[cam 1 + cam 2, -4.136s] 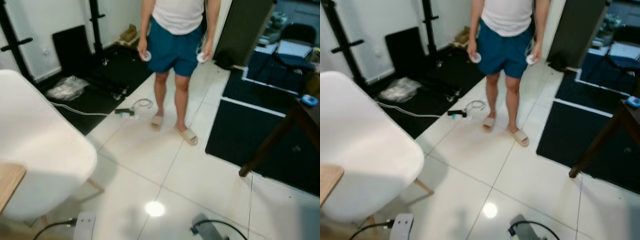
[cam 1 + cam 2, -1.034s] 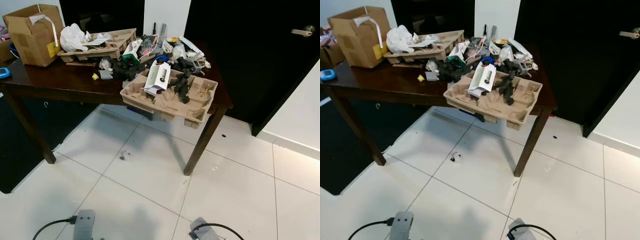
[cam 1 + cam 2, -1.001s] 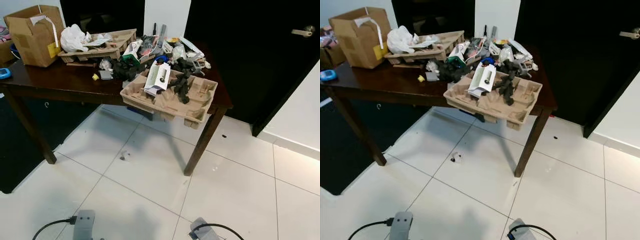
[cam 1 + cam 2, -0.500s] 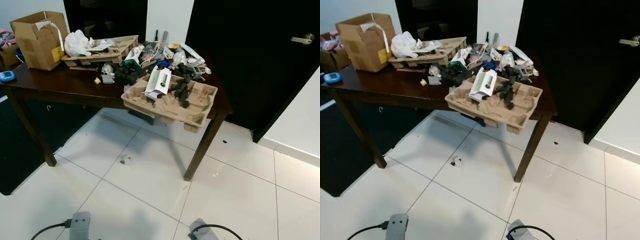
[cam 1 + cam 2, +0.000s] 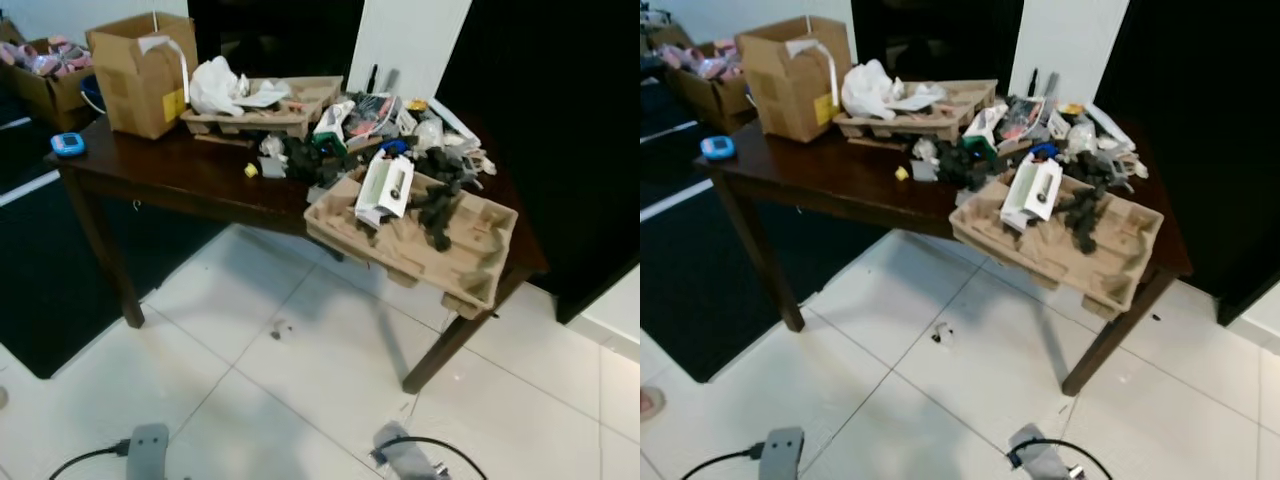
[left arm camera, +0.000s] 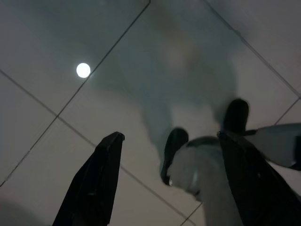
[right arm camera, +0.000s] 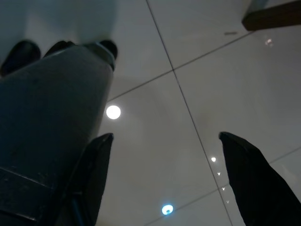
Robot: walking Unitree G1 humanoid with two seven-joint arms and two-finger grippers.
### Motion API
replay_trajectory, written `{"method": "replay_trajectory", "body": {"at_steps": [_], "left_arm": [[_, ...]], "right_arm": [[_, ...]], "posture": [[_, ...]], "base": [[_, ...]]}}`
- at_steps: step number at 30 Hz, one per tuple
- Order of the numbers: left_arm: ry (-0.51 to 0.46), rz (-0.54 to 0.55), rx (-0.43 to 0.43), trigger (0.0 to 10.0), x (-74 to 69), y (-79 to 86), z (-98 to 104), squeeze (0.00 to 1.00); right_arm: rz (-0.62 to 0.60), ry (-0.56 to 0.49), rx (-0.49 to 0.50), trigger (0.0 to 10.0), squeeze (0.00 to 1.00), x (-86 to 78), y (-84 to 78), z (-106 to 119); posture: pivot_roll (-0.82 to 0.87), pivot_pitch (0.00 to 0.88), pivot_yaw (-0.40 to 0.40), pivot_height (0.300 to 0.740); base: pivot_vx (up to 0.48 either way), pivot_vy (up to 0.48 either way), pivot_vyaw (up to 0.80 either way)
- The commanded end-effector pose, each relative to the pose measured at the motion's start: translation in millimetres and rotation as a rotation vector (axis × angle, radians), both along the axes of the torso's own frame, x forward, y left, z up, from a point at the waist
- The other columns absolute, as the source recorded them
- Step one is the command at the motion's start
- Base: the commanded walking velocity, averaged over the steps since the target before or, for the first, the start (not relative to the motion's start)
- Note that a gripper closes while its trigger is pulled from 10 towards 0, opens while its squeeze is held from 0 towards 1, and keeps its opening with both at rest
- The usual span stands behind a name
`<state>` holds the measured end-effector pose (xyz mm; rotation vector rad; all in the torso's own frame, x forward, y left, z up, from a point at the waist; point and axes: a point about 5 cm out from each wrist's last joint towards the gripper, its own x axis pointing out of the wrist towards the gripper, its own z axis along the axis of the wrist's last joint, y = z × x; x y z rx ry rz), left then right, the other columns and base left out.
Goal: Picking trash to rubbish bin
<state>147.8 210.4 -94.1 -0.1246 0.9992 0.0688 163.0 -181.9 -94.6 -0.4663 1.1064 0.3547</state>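
Observation:
A small crumpled scrap of trash (image 5: 942, 336) lies on the white tiled floor under a dark wooden table (image 5: 180, 172). The table carries a heap of litter: a pulp packing tray (image 5: 470, 262) overhanging its front edge, a white carton (image 5: 385, 190) in that tray, black foam bits, a white plastic bag (image 5: 215, 85). Both arms hang low at the bottom edge of the eye views. In the wrist views my left gripper (image 6: 169, 136) and right gripper (image 7: 165, 136) point down at bare tiles, both open and holding nothing.
An open cardboard box (image 5: 140, 70) and a blue gadget (image 5: 68, 144) sit at the table's left end. A black floor mat (image 5: 40, 290) lies left of the table, dark doors behind it. A person's foot (image 5: 648, 402) shows at the left edge.
The camera has swung from a person and a white chair to the cluttered table, then drifted left and closer. Nothing on the table has moved; both grippers stay low.

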Motion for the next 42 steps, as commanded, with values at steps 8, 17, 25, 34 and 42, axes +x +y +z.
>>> {"method": "replay_trajectory", "body": {"at_steps": [8,17,25,34,42], "left_arm": [[0.011,-0.004,-0.013,10.0,-3.0,-4.9,-2,0.0],[0.006,-0.009,-0.015,10.0,-1.2,-5.8,-2,0.0],[0.004,-0.011,-0.014,10.0,-0.8,-5.9,-1,0.0],[0.009,-0.012,-0.012,10.0,-1.8,-6.3,-2,0.0],[0.011,-0.018,-0.011,10.0,-3.0,-7.0,-2,0.0]], "right_arm": [[-0.02,0.037,0.047,10.0,0.0,-9.1,4.6,-4],[-0.022,0.038,0.082,10.0,0.0,-7.5,5.1,-3],[0.107,0.039,0.327,10.0,0.0,2.5,42.5,3],[0.363,0.121,1.119,10.0,0.0,50.9,100.9,62],[0.684,0.099,1.511,10.0,0.0,79.8,121.7,127]], "posture": [[0.14,0.051,-0.056,0.74],[0.13,0.051,-0.056,0.74],[0.13,0.051,-0.056,0.74],[0.13,0.054,-0.056,0.74],[0.13,0.056,-0.062,0.74]], "base": [[0.296,0.0,0.0],[0.293,0.0,0.0],[0.265,0.0,0.0],[0.115,0.0,0.0],[0.0,0.0,0.0]]}}
